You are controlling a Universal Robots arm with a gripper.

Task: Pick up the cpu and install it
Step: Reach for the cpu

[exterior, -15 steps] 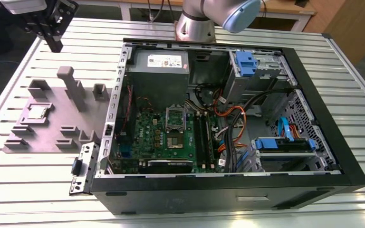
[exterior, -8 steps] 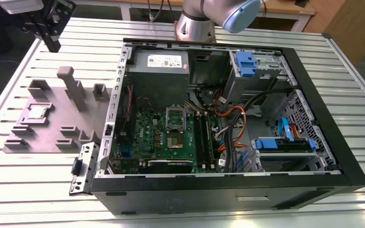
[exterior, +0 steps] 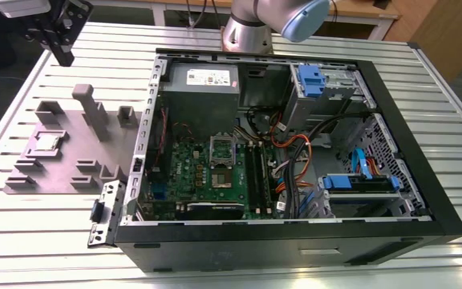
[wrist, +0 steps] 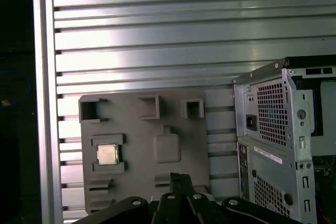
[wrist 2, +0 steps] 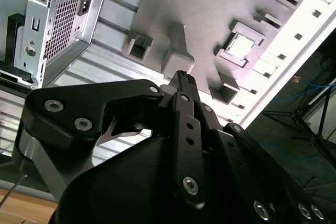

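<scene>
Occlusion first: in both wrist views the black body of the gripper (wrist: 178, 177) covers the nearest part of the grey fixture plate (wrist: 136, 140), and the open computer case (wrist: 278, 129) beside the plate is cut off at the frame edge. In the exterior view the arm is cropped at the top. The gripper's fingers are pressed together with nothing between them. It hangs above the plate, well apart from the cpu (exterior: 48, 142). The cpu is a small flat square with a dull silvery top and a thin pale rim. It lies flat in a square recess of the plate, on the side away from the case. Its underside cannot be seen.
</scene>
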